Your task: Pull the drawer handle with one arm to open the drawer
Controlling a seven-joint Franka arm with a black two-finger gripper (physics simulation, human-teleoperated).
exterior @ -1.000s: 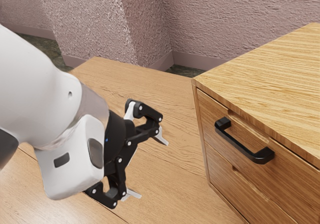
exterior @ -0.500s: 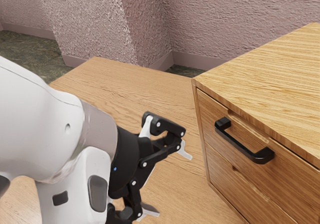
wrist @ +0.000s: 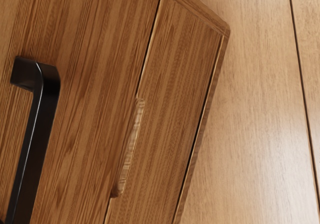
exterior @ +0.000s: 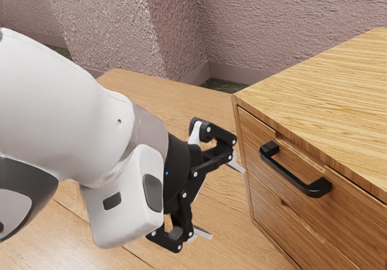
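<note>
Gripper (exterior: pixel 224 202), black and two-fingered, hangs spread wide and empty just beside the light wooden cabinet (exterior: pixel 326 95), short of the black bar handle (exterior: pixel 293 172) on its closed top drawer (exterior: pixel 257 134).

You count one wooden cabinet (exterior: pixel 326 95) here, and two drawer fronts (exterior: pixel 254 137) stacked on its face. You count one black handle (exterior: pixel 294 170) between them both. One white arm (exterior: pixel 60 119) reaches in, carrying one black gripper (exterior: pixel 225 202) with two fingers (exterior: pixel 237 165).
</note>
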